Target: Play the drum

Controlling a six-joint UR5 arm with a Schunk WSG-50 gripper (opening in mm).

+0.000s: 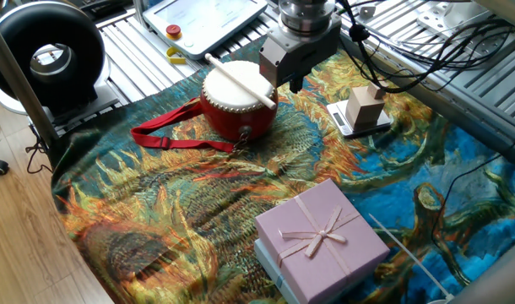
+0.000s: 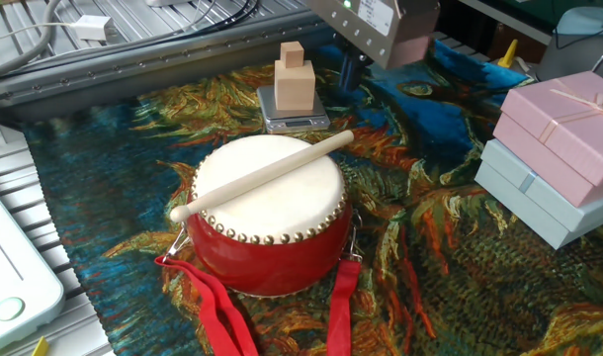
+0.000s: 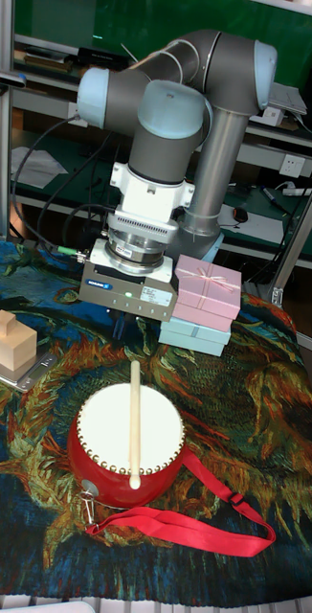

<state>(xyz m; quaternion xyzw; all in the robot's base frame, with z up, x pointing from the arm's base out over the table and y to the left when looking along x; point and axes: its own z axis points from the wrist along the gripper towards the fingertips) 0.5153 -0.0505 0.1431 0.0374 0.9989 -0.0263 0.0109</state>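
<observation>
Painted cloth (image 1: 173, 211) holds the drum (image 2: 267, 213), stick (image 2: 262, 173) lying untouched; my gripper (image 1: 293, 80) grasps nothing, jaw opening unclear; playing remains.

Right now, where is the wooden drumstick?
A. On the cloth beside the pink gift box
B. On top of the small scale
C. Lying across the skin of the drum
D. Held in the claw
C. The drumstick lies flat across the cream skin of the drum, while the claw hangs beside the drum and holds nothing that shows.
</observation>
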